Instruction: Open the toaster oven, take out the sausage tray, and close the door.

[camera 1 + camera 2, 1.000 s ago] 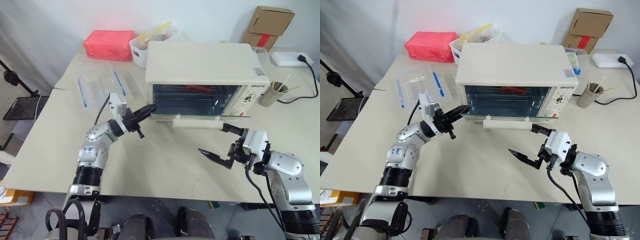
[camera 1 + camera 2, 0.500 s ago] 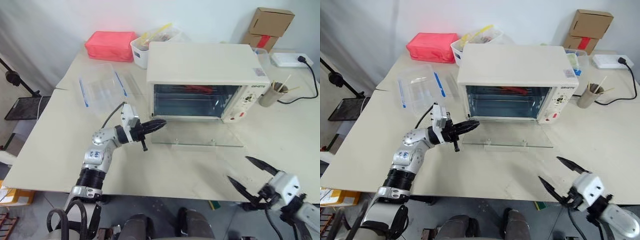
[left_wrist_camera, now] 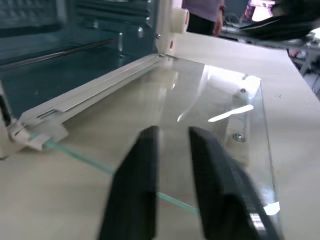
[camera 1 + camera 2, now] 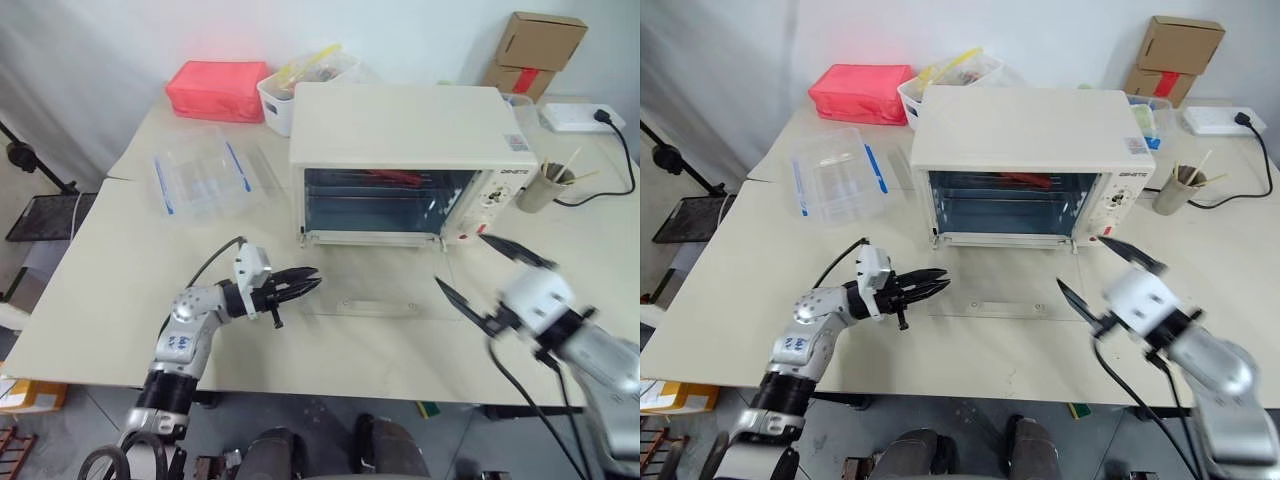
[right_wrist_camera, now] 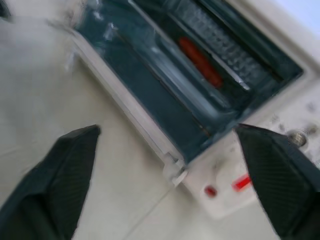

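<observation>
Both grippers empty: left gripper [image 4: 303, 284] narrowly parted at the left edge of the flat-lying door [image 4: 370, 296]; right gripper [image 4: 480, 277] spread wide by the toaster oven [image 4: 405, 165]. Sausage tray [image 5: 210, 65] apparently inside, beyond the right gripper.

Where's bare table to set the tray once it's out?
Bare: the cream table left of the flat glass oven door, in front of the clear blue-clipped plastic container. Crowded: behind the cream-white toaster oven, with the red pouch, white bin and cardboard boxes.
</observation>
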Tool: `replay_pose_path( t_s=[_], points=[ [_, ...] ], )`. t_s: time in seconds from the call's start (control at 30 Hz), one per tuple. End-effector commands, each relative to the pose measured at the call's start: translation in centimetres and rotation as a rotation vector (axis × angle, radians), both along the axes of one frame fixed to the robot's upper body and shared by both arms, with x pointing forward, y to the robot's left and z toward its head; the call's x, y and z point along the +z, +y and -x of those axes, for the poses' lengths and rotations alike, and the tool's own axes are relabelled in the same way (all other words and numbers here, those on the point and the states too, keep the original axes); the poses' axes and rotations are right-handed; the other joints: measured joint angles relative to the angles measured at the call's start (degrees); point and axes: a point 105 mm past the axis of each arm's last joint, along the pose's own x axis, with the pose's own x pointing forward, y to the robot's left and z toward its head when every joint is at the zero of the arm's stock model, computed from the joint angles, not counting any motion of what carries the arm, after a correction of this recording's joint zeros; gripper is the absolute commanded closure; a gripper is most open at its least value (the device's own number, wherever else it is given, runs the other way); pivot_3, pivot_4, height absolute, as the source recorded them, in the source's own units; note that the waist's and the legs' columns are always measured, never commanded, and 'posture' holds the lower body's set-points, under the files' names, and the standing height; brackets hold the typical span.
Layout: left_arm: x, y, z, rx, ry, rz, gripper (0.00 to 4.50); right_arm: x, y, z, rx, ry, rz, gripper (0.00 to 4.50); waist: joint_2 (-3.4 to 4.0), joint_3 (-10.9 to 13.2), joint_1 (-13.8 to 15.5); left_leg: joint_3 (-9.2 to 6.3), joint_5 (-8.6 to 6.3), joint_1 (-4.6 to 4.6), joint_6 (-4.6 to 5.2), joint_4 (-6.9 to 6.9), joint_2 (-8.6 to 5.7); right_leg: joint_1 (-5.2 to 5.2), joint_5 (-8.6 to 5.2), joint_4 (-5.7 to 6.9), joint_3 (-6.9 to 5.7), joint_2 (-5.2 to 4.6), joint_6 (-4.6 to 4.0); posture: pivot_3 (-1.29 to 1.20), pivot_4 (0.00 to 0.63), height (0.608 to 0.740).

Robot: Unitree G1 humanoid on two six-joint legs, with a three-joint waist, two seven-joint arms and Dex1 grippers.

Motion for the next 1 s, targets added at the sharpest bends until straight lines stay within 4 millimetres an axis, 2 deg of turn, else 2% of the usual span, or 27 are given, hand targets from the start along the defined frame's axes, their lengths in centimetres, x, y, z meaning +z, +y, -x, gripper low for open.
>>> replay_pose_path(
  t_s=[0.03, 0.2, 0.23, 0.3, 0.37, 0.57, 0.67, 0.77, 0.83, 0.9, 1.0],
  points=[
    [3.1, 1.1, 0.9, 0.04, -0.082, 0.05, 2.16, 1.2, 3.3, -1.6, 0.062, -0.083, 0.009, 0.0, 0.06, 0.03, -0.22, 0.0, 0.0, 0.0, 0.0, 0.0, 0.0, 0.0, 0.0, -0.02, -0.01, 0.02, 0.0, 0.0, 0.15, 0.74],
    [5.2, 2.8, 2.2, 0.16, -0.12, 0.092, 0.78, 2.7, 7.0, -6.9, 0.012, -0.253, 0.133, 0.0, 0.05, 0.07, -1.26, -0.08, 0.07, -0.04, 0.11, 0.03, -0.16, 0.09, 0.02, -0.01, -0.12, 0.05, 0.04, 0.0, 0.15, 0.74],
    [5.5, 3.0, 2.6, 0.186, -0.125, 0.101, 0.38, 2.8, 7.6, -7.9, -0.001, -0.282, 0.178, 0.0, 0.05, 0.07, -1.34, -0.06, 0.06, -0.02, 0.1, 0.04, -0.15, 0.07, 0.02, -0.01, -0.08, 0.03, 0.04, 0.0, 0.15, 0.74],
    [5.8, 3.3, 3.3, 0.221, -0.111, 0.123, 0.02, 3.4, 8.8, -9.4, -0.007, -0.354, 0.233, 0.0, 0.06, 0.07, -1.73, -0.09, 0.06, -0.03, 0.09, 0.01, -0.14, 0.06, 0.02, 0.01, -0.09, 0.03, 0.04, 0.0, 0.15, 0.74],
    [5.5, 3.3, 3.8, 0.237, -0.099, 0.118, 0.02, 3.5, 9.5, -10.6, -0.01, -0.386, 0.283, 0.0, 0.06, 0.07, -1.77, -0.19, 0.06, -0.03, 0.08, -0.04, -0.13, 0.06, 0.01, 0.01, -0.12, 0.05, 0.03, 0.0, 0.15, 0.74],
    [4.9, 3.2, 3.8, 0.265, -0.09, 0.122, 0.02, 3.5, 11.2, -12.3, 0.016, -0.445, 0.349, 0.0, 0.07, 0.08, -2.42, -0.16, 0.08, -0.1, 0.08, -0.01, -0.14, 0.09, 0.01, -0.02, -0.15, 0.26, 0.03, 0.0, 0.15, 0.74],
    [4.8, 3.2, 3.6, 0.263, -0.094, 0.126, 0.0, 3.5, 11.5, -13.0, 0.011, -0.459, 0.374, 0.61, 0.08, 0.08, -2.79, -0.17, 0.1, -0.09, 0.04, -0.02, -0.1, 0.08, 0.01, 0.0, -0.14, 0.29, 0.03, 0.0, 0.15, 0.74],
    [4.8, 3.0, 3.3, 0.242, -0.102, 0.121, 0.0, 3.3, 11.5, -13.6, -0.006, -0.456, 0.395, 1.59, 0.09, 0.09, -2.79, -0.17, 0.12, -0.09, 0.0, -0.04, -0.06, 0.08, 0.0, -0.01, -0.15, 0.36, 0.02, 0.0, 0.15, 0.74],
    [4.8, 2.7, 2.6, 0.216, -0.107, 0.124, 0.0, 3.4, 11.6, -13.8, -0.007, -0.466, 0.404, 2.33, 0.09, 0.09, -2.71, -0.17, 0.12, -0.09, 0.0, -0.04, -0.06, 0.08, 0.0, -0.01, -0.15, 0.36, 0.02, 0.0, 0.15, 0.74],
    [4.9, 2.5, 2.1, 0.197, -0.111, 0.124, 0.0, 3.4, 11.7, -13.8, -0.005, -0.473, 0.405, 2.89, 0.09, 0.09, -2.78, -0.17, 0.13, -0.1, -0.01, -0.04, -0.07, 0.09, 0.0, -0.01, -0.15, 0.37, 0.02, 0.0, 0.15, 0.74],
    [5.5, 1.5, -0.1, 0.159, -0.108, 0.136, 0.0, 3.5, 11.8, -13.6, 0.006, -0.488, 0.406, 3.84, 0.12, 0.1, -2.61, -0.17, 0.13, -0.1, -0.03, -0.05, -0.06, 0.08, 0.0, -0.01, -0.15, 0.4, 0.02, 0.0, 0.15, 0.74]
  ],
)
